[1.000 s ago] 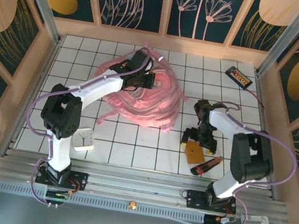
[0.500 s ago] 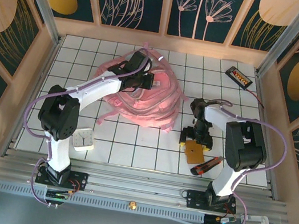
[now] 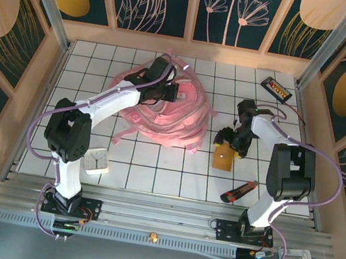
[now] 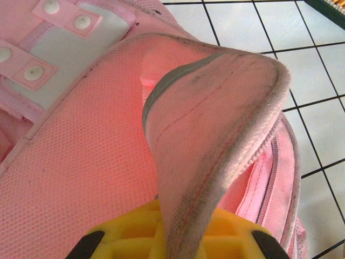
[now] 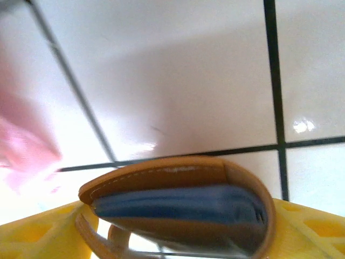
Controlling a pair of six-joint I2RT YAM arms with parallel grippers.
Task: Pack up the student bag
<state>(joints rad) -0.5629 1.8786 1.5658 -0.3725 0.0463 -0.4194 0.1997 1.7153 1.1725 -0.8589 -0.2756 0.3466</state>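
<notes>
The student bag [image 3: 165, 118], a large pink backpack, lies on the tiled table at the centre left. My left gripper [image 3: 166, 92] sits over its upper part, shut on a raised pink flap with a zip edge [image 4: 215, 135], which runs down between the yellow fingers [image 4: 135, 232]. My right gripper [image 3: 232, 142] is to the right of the bag, shut on a tan leather wallet [image 3: 223, 158]. In the right wrist view the wallet [image 5: 178, 202] shows its blue lining and spans the gap between the yellow fingers [image 5: 32, 232], held above the white tiles.
A red and black cutter [image 3: 238, 191] lies near the front right. A small white clock [image 3: 95, 161] stands at the front left by the left arm. A black abacus with orange beads [image 3: 277, 88] lies at the back right. Wooden walls [image 3: 48, 74] ring the table.
My right gripper has closed on the wallet and carried it away from the near edge, further from the cutter. The left gripper has stayed shut on the bag's flap.
</notes>
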